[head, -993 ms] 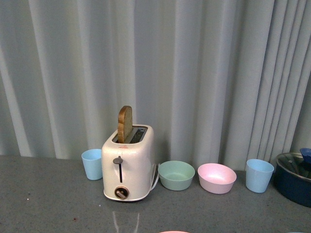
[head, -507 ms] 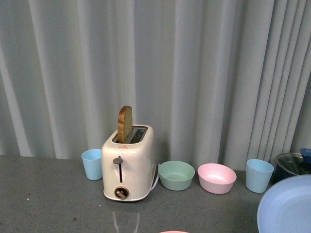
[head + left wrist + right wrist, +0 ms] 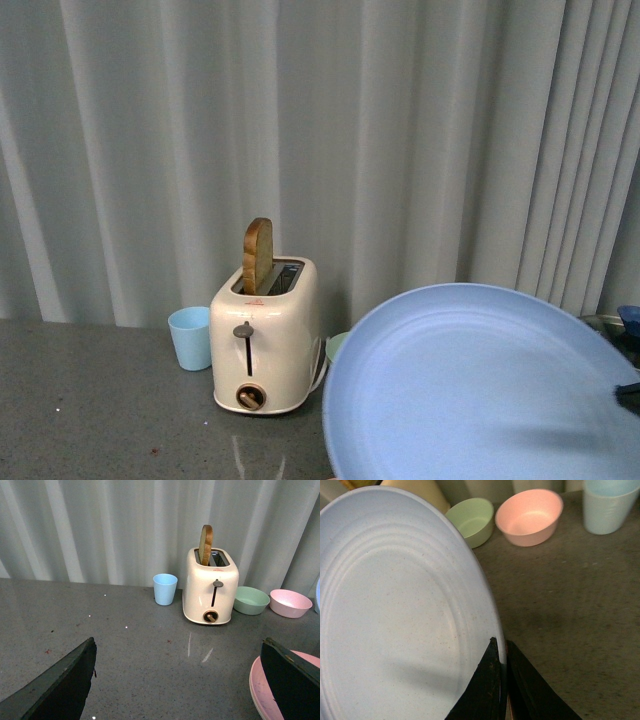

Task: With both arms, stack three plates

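Observation:
The light blue plate (image 3: 480,385) fills the lower right of the front view, held tilted above the counter. My right gripper (image 3: 501,652) is shut on its rim; the plate (image 3: 395,610) fills most of the right wrist view. The pink plate (image 3: 267,692) lies flat on the counter, partly behind one finger of my left gripper (image 3: 180,680), which is open and empty above the counter. The cream-beige plate is out of view.
A cream toaster (image 3: 263,340) with a slice of bread stands at the back, a light blue cup (image 3: 190,337) beside it. A green bowl (image 3: 472,520), a pink bowl (image 3: 527,516) and another light blue cup (image 3: 610,505) stand along the curtain.
The light blue plate has risen from the lower right corner into the front view and moved left, now hiding the bowls, the right cup and the dark pot.

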Tool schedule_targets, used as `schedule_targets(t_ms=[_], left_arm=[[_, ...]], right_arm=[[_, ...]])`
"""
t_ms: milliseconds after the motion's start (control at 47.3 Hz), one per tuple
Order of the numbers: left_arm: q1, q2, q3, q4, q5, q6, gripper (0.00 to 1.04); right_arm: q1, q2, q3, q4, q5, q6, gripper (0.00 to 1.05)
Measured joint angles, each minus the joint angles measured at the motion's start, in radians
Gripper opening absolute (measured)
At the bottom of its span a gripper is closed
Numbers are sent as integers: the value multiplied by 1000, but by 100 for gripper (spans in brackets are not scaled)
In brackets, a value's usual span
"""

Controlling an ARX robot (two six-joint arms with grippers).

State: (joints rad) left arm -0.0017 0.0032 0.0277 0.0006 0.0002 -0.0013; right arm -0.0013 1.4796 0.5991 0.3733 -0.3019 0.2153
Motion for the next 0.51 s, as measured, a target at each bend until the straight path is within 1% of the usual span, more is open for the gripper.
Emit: schedule_targets(t_ms=[42,211,338,507], left_arm=[[0,0,0,0,0,0,98],[0,0,0,0,0,0,98],[0,0,0,0,0,0,98],[0,0,0,0,0,0,98]], right_arm=[[41,18,-7,21,2,16,3],[122,90,-38,68,8,64,3],[148,145,-55,95,5,94,3],[152,221,-66,129,3,127,3]])
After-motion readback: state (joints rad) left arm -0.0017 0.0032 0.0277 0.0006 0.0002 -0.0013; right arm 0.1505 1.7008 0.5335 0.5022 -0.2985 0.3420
